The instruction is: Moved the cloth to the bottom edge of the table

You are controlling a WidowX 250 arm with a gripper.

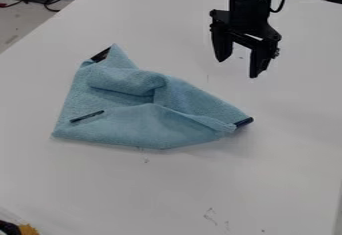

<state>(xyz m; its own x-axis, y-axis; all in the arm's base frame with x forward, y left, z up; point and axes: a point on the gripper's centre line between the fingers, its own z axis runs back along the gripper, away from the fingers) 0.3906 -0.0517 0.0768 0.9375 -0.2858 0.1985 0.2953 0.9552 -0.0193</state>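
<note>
With the jaws held well apart and empty, the grasp seems yet to be made, so the cloth (133, 126), lower-left of them in view, should be approached.

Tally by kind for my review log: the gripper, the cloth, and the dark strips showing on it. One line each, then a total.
Gripper: 1
Cloth: 1
Dark strips: 3
Total: 5
</note>
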